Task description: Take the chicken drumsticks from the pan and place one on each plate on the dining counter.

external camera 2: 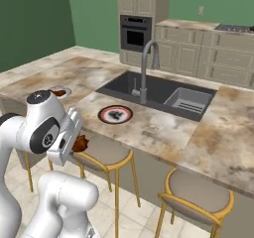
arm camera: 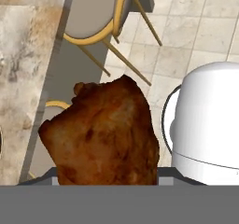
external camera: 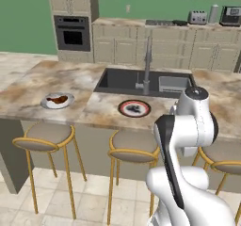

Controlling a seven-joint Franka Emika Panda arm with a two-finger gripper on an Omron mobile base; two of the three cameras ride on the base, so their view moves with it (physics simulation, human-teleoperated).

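One chicken drumstick [arm camera: 105,134] is brown and shiny, and it sits right in front of the hand camera. The fingers are pinching this drumstick; the meat hides the finger tips. In the right base view the same drumstick [external camera 2: 80,143] pokes out from the hand, low by the arm. It hangs in the air in front of the worktop edge, above the floor and near a stool.

Under the held drumstick there are stools [arm camera: 95,13] with tan seats and yellow legs on a pale tiled floor [arm camera: 205,27]. Three stools [external camera: 45,138] stand in a row along the near side of the worktop.

The worktop [external camera: 99,107] is long, with a brown and beige stone top. A plate with a dark red rim [external camera: 134,108] lies near the front edge, just in front of the sink. It has a dark pattern in the middle and no food on it. To the left, well apart from it, lies a grey-white plate [external camera: 57,100]. The other drumstick [external camera: 58,99] lies on that plate.

Behind the red-rimmed plate is a dark sink [external camera: 141,81] with a tall grey tap [external camera: 147,65].

Far back, by the green wall, are beige cupboards, a black oven [external camera: 72,33] and a toaster [external camera: 197,17].
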